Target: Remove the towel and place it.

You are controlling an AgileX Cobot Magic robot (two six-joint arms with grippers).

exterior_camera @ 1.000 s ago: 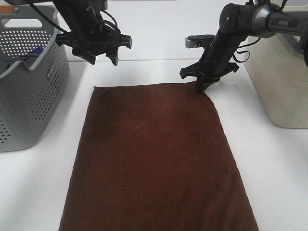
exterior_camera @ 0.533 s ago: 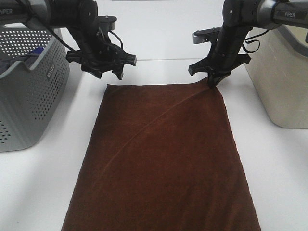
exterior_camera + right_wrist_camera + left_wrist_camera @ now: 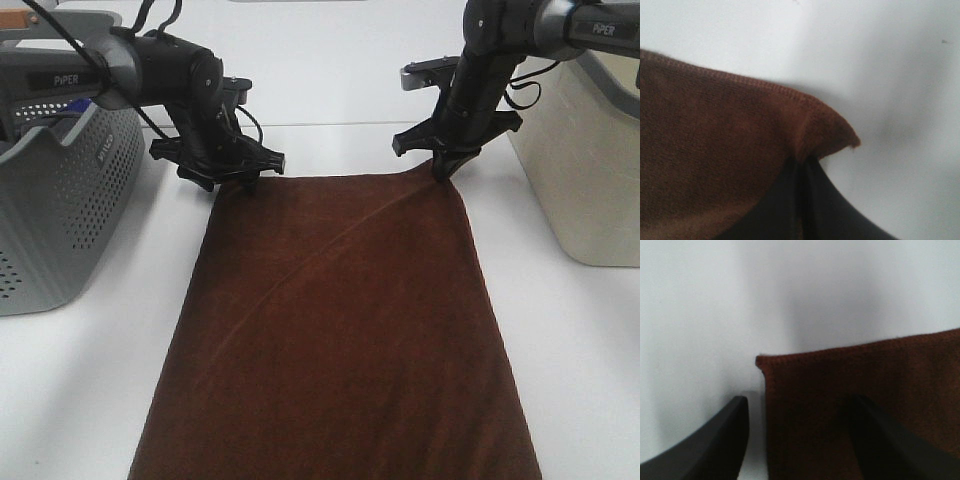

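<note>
A dark brown towel (image 3: 335,320) lies flat on the white table, running from the back to the front edge. My right gripper (image 3: 441,170) is shut on the towel's far right corner (image 3: 825,130), which is pinched up a little; a crease runs diagonally from it. My left gripper (image 3: 232,185) is open and low over the far left corner (image 3: 790,375), one finger (image 3: 720,440) on the bare table beside the edge, the other finger (image 3: 885,440) over the cloth.
A grey perforated laundry basket (image 3: 55,190) with clothes in it stands at the left. A beige bin (image 3: 590,150) stands at the right. White table (image 3: 570,340) shows on both sides of the towel.
My left gripper has come down and forward from above the table to the towel's far left corner. My right gripper closed on the right corner and pulled the towel to the right, making a diagonal crease.
</note>
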